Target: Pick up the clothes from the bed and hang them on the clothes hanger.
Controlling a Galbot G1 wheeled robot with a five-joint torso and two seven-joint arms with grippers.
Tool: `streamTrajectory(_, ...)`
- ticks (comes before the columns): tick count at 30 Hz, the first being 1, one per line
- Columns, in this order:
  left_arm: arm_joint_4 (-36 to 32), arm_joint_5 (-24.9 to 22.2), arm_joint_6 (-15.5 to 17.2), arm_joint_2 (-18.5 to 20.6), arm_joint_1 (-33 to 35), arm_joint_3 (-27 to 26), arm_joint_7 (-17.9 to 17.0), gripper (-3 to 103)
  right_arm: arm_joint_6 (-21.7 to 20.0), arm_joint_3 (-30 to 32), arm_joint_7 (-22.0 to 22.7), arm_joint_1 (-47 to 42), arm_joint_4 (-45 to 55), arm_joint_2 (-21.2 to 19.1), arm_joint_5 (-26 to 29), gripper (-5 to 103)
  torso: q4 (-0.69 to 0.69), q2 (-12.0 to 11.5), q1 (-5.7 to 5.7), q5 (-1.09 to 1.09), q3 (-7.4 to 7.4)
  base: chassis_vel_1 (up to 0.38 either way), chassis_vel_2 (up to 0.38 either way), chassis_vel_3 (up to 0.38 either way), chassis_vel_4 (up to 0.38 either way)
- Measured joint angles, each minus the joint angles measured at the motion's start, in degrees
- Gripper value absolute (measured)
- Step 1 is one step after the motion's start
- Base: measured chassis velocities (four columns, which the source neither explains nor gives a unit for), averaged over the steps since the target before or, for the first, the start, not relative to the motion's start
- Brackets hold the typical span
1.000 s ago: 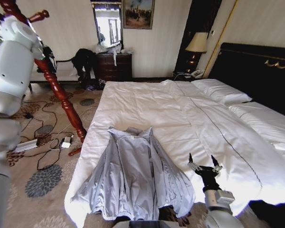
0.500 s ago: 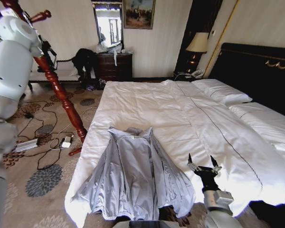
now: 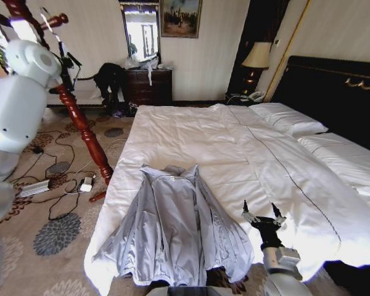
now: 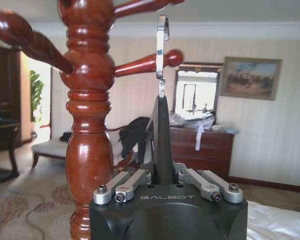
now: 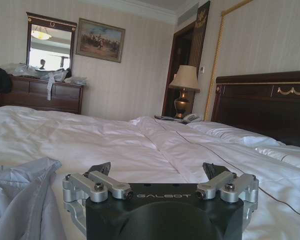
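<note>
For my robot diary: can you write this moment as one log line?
left gripper: shut on black hanger by wooden coat stand | right gripper: open | light grey jacket: flat on white bed

Left arm raised high at the head view's left edge, white upper links bent, its left gripper point(image 4: 162, 172) pointing forward with fingers pinched tight on a thin dark hanger point(image 4: 161, 95) that stands upright between them. Right arm low at the head view's bottom right, wrist straight, right gripper point(image 3: 259, 217) pointing forward over the bed point(image 3: 191, 132), hovering close above the sheet. Its two dark fingertips point(image 5: 101, 169) are spread wide apart with nothing between them.
</note>
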Motion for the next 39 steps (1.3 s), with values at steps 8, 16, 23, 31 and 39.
streamTrajectory(8,-13.50,-3.37,-0.73,5.66,10.04,-5.58,2.85,17,-0.13,0.05,0.23,0.32,-0.34,-0.28,0.43,100,-0.04,0.00,0.00,0.02,0.00,0.000,0.000,0.000,0.000)
streamTrajectory(16,-26.77,-3.98,-8.75,13.66,33.62,-14.99,13.03,17,-1.31,0.44,1.05,0.47,-0.68,-1.91,2.79,100,-0.01,0.00,0.00,0.00,0.00,0.000,0.000,0.000,0.000)
streamTrajectory(23,-32.80,-2.54,-14.48,15.40,51.79,-24.72,20.61,17,-3.96,1.17,2.57,1.19,-0.25,-4.81,8.52,100,-0.02,0.00,0.00,0.00,0.00,0.000,0.000,0.000,0.000)
streamTrajectory(31,-38.52,0.52,-17.25,13.15,71.08,-35.14,28.99,17,-6.62,0.80,2.85,2.90,-0.46,-9.60,12.49,100,-0.03,0.00,0.00,0.02,0.00,0.000,0.000,0.000,0.000)
streamTrajectory(39,-41.02,3.51,-20.07,11.01,86.25,-42.39,37.08,17,-8.02,0.33,3.03,4.81,-1.69,-13.81,16.73,100,0.02,0.00,-0.01,0.01,0.00,0.000,0.000,0.000,0.000)
